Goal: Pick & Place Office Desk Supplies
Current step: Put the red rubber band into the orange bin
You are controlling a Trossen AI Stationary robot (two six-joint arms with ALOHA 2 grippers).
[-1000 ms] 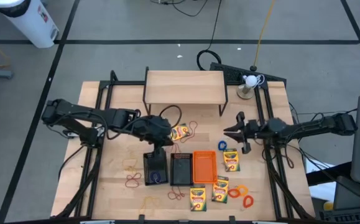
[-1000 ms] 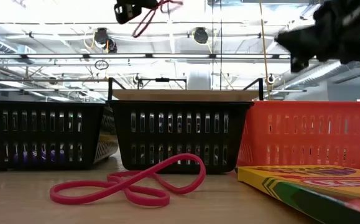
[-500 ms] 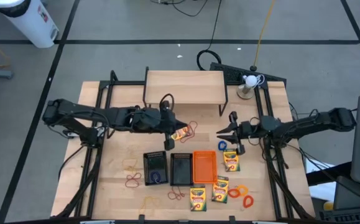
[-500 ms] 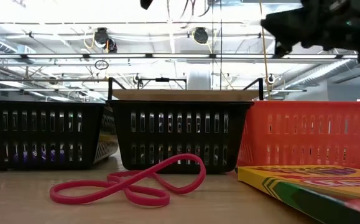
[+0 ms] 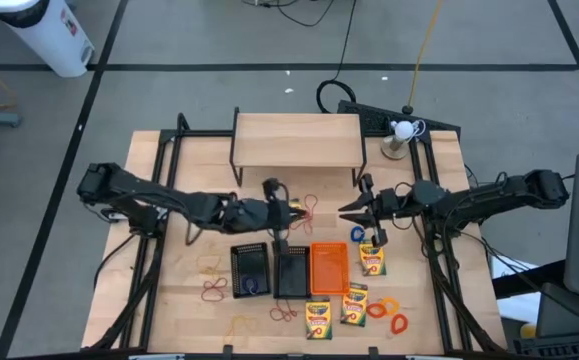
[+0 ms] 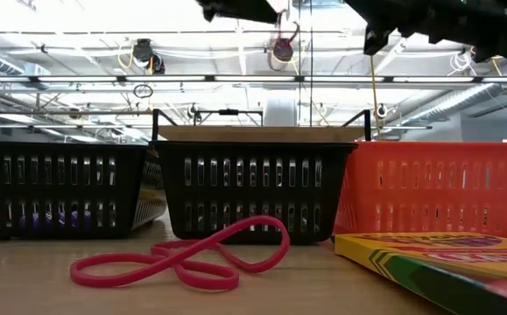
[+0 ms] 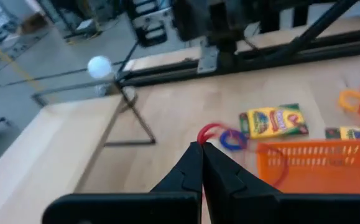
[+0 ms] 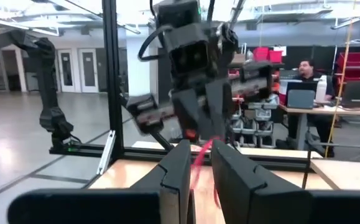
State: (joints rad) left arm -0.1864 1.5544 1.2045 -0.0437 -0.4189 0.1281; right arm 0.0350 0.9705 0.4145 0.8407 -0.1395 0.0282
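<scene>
Red rubber band (image 7: 207, 132) rides pinched in the shut left tool (image 5: 274, 212), which has swung from above the left black tray across to hover behind the middle black tray (image 5: 291, 272). Right tool (image 5: 368, 210), fingers narrowly apart and empty, has slid closer alongside. A handover looks near.

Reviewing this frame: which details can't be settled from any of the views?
- Contents of the middle black tray: the high view is too small, and the mesh wall blocks the low view.
- Whether the right gripper touches the red rubber band held by the shut left gripper: the right wrist view shows the band between its fingers, contact unclear.
- Both grippers in the low view: cut off by the top edge.
</scene>
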